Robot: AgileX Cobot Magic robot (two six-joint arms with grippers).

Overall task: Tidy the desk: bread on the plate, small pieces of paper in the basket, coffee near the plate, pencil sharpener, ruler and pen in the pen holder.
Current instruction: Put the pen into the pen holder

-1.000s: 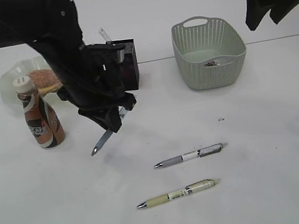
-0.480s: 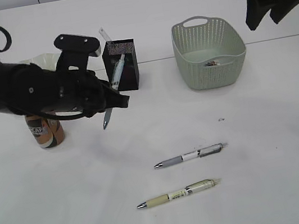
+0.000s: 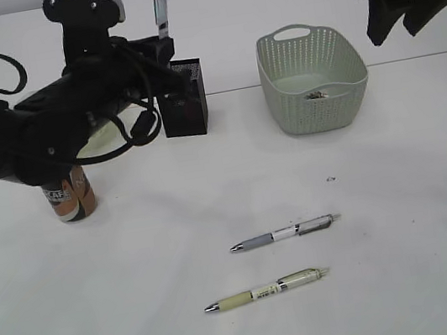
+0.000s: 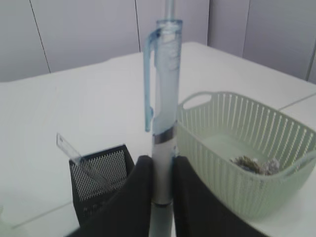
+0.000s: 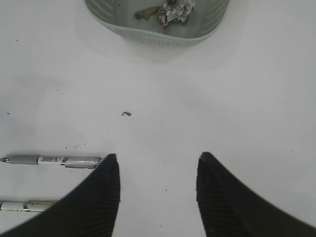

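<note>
Left pincer: the left pincer (image 4: 157, 185) is clamped on a translucent pale-blue plastic pen (image 4: 163, 118), held upright with its clip end up, above the black square metal-mesh pen holder (image 3: 183, 97) in the upper middle-left of the exterior view.
Right pincer: the right pincer (image 5: 158, 190) stands wide and holds nothing; in the exterior view it hangs in the upper right corner, well clear of the counter.
Pen holder: a short clear plastic ruler (image 4: 81, 160) already leans in it. I cannot see a pencil sharpener.
Basket: the pale sage-green perforated plastic basket (image 3: 313, 77), upper right of centre, holds the small crumpled pieces of paper (image 5: 173, 11).
Coffee: the small bottle with a brown and cream swirl label (image 3: 69, 199) stands at the left, mostly behind the left arm. The plate is partly hidden by that arm; the earlier view shows the bread on it.
Left on the counter: a grey-and-white pen (image 3: 283, 232) and a cream-olive pen (image 3: 264, 290) lie side by side, lower centre of the white counter (image 3: 404, 232). A tiny dark speck (image 5: 126, 114) lies between them and the basket.
Progress: paper and ruler look done; the held pen is about to go in. By my judgement the two lying pens remain, so the task is well past halfway.
</note>
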